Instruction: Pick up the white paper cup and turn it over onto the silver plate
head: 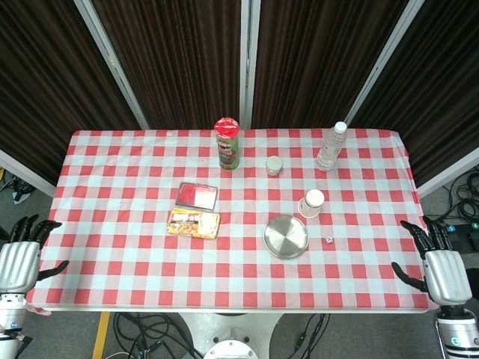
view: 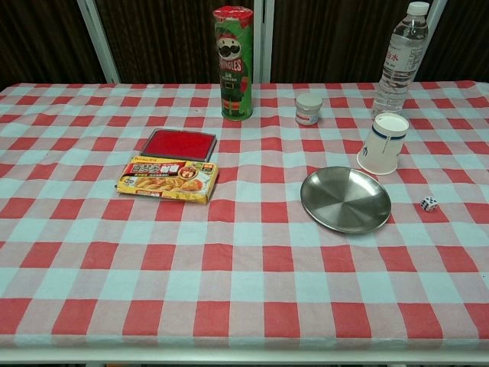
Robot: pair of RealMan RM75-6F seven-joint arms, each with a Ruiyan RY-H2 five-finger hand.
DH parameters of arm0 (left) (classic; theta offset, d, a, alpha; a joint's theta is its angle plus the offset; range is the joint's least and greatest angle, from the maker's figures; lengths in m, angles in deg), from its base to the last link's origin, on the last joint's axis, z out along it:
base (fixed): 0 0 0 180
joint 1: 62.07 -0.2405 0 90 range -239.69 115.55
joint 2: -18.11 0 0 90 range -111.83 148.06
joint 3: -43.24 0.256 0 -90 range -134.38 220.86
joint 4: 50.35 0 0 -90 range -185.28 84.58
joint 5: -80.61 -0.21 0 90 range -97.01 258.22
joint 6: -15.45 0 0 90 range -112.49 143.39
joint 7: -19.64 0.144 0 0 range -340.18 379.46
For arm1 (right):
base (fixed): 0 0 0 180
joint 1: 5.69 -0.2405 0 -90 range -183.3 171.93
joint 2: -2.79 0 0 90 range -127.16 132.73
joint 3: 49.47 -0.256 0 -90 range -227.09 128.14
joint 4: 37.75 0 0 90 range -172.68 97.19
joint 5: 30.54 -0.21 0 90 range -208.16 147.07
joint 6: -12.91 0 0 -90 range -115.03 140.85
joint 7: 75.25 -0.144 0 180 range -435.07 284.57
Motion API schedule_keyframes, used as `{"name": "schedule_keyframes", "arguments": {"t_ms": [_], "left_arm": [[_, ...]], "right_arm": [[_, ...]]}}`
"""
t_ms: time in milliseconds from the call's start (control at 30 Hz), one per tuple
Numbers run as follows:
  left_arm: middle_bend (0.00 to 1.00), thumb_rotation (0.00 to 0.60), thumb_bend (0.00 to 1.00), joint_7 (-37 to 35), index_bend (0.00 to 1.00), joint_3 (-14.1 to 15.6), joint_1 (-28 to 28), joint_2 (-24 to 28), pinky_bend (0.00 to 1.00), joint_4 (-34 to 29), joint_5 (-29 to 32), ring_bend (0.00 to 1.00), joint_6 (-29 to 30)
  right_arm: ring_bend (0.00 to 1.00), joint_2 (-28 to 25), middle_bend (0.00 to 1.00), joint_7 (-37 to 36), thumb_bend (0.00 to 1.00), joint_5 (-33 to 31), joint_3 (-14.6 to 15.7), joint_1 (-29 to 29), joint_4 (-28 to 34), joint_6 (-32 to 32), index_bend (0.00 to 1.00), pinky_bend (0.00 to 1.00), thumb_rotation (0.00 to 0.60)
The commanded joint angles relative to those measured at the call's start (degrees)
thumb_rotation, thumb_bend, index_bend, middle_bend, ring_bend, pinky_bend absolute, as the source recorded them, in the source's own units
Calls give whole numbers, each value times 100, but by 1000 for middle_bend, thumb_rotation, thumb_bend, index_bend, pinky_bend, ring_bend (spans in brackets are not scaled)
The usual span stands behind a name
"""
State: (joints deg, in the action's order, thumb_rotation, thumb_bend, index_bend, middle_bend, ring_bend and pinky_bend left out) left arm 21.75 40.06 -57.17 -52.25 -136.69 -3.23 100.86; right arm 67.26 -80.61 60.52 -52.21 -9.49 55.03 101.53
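Left hand: my left hand (head: pixel 19 258) hung off the bench's 8 o'clock corner, fingers spread, grasping nothing.
Right hand: my right hand (head: pixel 438 262) waited off the 4 o'clock corner, fingers apart and likewise released.
Cup: the white paper cup (view: pixel 383 143) stood upside down, wide rim on the cloth, at 1 o'clock from the plate and just beside it.
Plate: the silver plate (view: pixel 345 199) lay bare, right of the bench's centre.
Die: a small white die (view: pixel 429 203) sat at 3 o'clock from the plate, near its rim.
Far row: a green Pringles can (view: pixel 232 63), a small white jar (view: pixel 309 108) and a water bottle (view: pixel 399 58) stood toward 12 o'clock.
Left of centre: a red case (view: pixel 179 144) lay touching the dumpling box (view: pixel 167 181) in front of it.
Bench: red-and-white checked cloth (view: pixel 229 290) covered the bench.
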Motion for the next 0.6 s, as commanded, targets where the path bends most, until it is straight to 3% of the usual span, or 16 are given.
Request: {"name": "schedule_keyframes", "arguments": {"t_ms": [33,300,500,600], "left_arm": [[226,600,0,-9,250,-15,13,-21,88,19,23,98,-23],[226,600,0,-60,251,-18,44,-60,89,72,1,98,-54],[226,600,0,-118,250,-9,56,-95,89,99,-48,98,-43],[226,600,0,-129,251,-3,44,-102,88,111,-21,98,-52]], "right_arm": [[19,3,217,30,148,-14,-9,-18,17,-31,136,89,600],[107,70,275,133,148,-63,60,-178,18,-438,145,152,600],[236,255,353,453,165,-363,10,-702,-154,-1468,342,292,600],[269,484,383,588,169,-616,-97,-1006,-387,-1981,393,331,600]]}}
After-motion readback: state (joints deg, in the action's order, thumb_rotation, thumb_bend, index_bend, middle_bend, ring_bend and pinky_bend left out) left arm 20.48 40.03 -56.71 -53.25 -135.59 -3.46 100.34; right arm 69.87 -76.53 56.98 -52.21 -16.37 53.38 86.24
